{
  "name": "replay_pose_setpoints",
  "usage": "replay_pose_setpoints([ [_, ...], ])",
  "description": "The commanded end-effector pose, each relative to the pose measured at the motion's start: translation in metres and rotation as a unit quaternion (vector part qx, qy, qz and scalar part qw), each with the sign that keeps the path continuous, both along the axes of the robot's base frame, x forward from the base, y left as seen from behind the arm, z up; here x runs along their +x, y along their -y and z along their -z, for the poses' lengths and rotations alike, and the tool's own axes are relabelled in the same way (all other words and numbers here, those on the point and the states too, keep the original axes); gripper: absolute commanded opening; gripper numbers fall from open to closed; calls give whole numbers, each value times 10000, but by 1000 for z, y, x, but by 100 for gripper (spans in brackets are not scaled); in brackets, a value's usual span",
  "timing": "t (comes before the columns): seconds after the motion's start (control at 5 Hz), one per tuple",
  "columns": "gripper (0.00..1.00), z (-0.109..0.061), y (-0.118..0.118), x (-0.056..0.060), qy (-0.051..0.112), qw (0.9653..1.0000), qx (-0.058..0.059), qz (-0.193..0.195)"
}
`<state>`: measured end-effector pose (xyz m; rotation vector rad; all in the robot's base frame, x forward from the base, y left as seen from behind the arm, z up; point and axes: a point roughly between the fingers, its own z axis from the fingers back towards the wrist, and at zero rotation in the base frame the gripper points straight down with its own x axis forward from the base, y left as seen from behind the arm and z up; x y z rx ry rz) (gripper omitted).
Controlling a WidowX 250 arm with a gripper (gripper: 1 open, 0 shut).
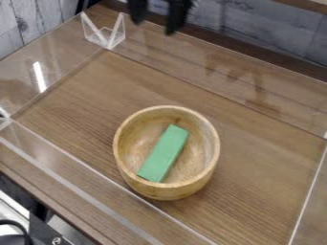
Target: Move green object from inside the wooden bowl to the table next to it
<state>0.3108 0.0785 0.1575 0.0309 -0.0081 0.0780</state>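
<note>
The bench point(255, 115) is being bounded on all visible sides by clear acrylic walls point(52, 53), and broad stretches of bare wood grain are being left open around the wooden bowl point(167, 183) — widest toward the far side and the right. The bowl is sitting toward the near wall, apart from it.

One bowl and one green object point(163, 153) are being counted. The green object is lying flat inside the bowl, slanted along its length, resting on the bowl's floor. A small clear folded piece point(102, 32) is standing at the far left corner.

The end effector point(156, 11) is being seen only partly and blurred at the top edge — its fingers are spread apart, released, with nothing held or touched, well apart from the bowl.
</note>
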Motion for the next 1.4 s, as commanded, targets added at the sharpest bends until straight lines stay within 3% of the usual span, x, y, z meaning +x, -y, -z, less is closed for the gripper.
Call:
replay_pose_setpoints([
  [0.0, 100, -16, -9, 9, 244, 9996, 114, -74],
  [0.4, 100, 3, 2, 22, 125, 9990, 22, -429],
  [0.8, 100, 21, -6, 17, 114, 9936, -31, -1122],
  [1.2, 100, 14, -30, 18, 200, 9987, -77, -466],
])
